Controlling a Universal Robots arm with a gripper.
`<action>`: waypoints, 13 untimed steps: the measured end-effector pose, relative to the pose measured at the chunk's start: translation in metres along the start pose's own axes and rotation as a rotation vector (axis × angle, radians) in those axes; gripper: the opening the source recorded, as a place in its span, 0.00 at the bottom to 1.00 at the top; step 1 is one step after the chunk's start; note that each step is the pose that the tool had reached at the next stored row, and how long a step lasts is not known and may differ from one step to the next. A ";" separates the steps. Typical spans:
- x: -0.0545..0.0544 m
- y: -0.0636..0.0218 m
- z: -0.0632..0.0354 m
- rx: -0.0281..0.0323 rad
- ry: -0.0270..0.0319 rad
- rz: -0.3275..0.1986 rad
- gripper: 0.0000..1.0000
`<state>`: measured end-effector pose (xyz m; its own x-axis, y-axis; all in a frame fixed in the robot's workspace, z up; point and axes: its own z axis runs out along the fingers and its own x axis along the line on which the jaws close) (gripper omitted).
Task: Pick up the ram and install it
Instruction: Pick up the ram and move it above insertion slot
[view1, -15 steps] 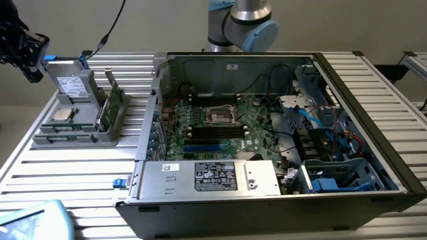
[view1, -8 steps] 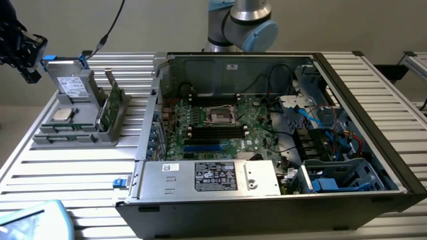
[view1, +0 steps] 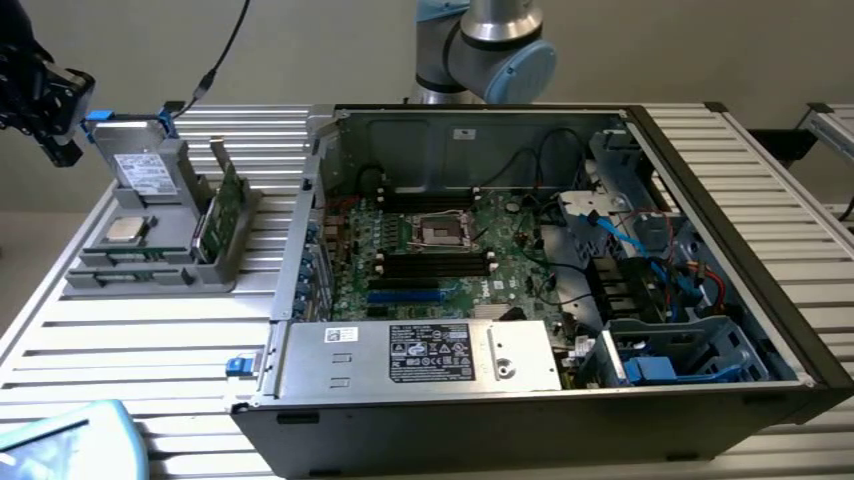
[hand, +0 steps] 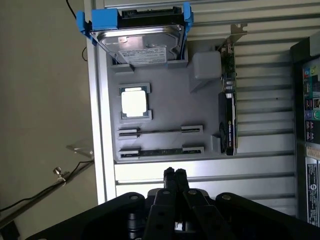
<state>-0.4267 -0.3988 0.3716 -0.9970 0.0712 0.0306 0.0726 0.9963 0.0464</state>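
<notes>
tool (hand: 175, 176) closed, empty, near grey holder (hand: 165, 112) | ram (hand: 160, 150) slotted edge-up there, likely leaving its top graspable

The arm (view1: 497, 45) is built of round, silver-grey metal sections. Its joint (view1: 514, 65) wears a smooth pale-blue cap (view1: 534, 72) (the same blue shows on a second joint just above it). A darker grey column (view1: 434, 92) runs below. The wrist end (view1: 38, 85) is a blocky, matte-black mass in the exterior view. The hand (hand: 175, 173) is black throughout: two slim fingers (hand: 170, 180) with squared tips, lying flush together, backed by flat linkage bars (hand: 162, 215) that spread to either side. Round pivot pins (hand: 131, 197) sit on the broad black shoulders, with a dull grey sheen.
</notes>
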 end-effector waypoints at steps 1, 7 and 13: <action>0.000 0.0000 0.0000 0.0000 0.0000 0.000 0.11; 0.000 0.0000 0.0000 0.0020 0.0030 -0.065 0.11; 0.000 0.0000 0.0000 0.0053 0.0080 -0.173 0.11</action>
<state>-0.4267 -0.3988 0.3716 -0.9944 -0.1016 0.0306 -0.1001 0.9939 0.0464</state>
